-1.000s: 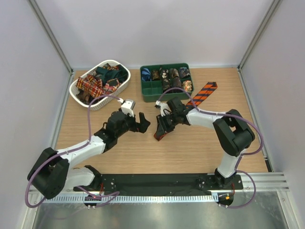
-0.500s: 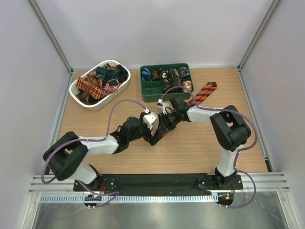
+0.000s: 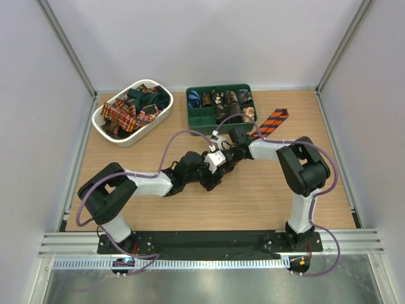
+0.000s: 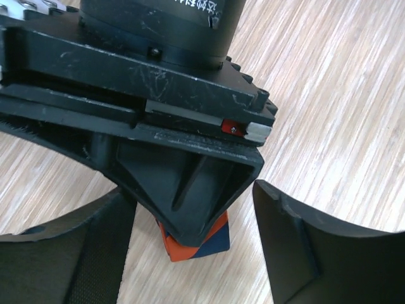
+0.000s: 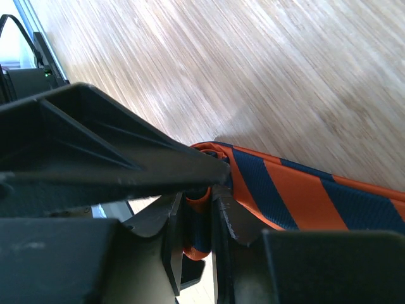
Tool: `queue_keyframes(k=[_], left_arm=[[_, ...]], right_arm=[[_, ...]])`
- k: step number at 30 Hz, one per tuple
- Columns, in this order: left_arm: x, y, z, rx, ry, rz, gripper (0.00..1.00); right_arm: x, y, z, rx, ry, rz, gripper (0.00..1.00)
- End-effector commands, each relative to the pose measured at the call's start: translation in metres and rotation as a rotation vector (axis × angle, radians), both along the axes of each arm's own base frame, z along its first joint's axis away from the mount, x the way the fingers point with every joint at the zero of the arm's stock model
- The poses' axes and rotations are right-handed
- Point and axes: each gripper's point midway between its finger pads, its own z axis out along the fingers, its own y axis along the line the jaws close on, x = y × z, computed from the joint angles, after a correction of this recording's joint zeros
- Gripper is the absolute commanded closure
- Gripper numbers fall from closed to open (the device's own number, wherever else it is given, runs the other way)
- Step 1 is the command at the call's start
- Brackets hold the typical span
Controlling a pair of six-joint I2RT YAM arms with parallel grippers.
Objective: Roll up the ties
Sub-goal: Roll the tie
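While the right gripper pinches the orange-and-navy striped fabric tie on the wooden tabletop, the left gripper gapes beside it within white walls.

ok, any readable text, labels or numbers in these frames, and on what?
White print on the black housing, left wrist view: cut off by the frame edge, unreadable.
Nothing legible on the orange-and-black tie, green tray or white basket.

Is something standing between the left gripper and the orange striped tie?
Yes. The right gripper, shut on the tie, sits between the open jaws of the left gripper and covers most of the tie's end.
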Motion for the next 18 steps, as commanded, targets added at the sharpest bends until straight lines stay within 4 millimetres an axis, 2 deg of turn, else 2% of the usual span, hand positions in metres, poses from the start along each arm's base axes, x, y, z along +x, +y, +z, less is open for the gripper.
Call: queue_keyframes(k=[1,6,11,16,18], left_arm=[[0.008,-0.008,0.005,0.012,-0.034,-0.012,0.3],[0.011,-0.015,-0.002,0.038,-0.021,-0.024,0.41],[0.012,-0.011,-0.021,0.104,0.03,-0.001,0.49],[0.009,-0.014,-0.028,0.122,0.069,-0.019,0.65],[0.008,-0.011,-0.033,0.14,0.081,-0.013,0.67]], right_arm=[[0.012,-0.005,-0.008,-0.04,-0.03,-0.022,0.87],[0.012,-0.004,-0.007,-0.031,-0.026,-0.022,0.87],[0.012,-0.004,-0.006,-0.025,-0.025,-0.021,0.87],[0.012,-0.004,-0.006,-0.026,-0.024,-0.021,0.86],[0.012,-0.005,-0.006,-0.031,-0.026,-0.023,0.85]])
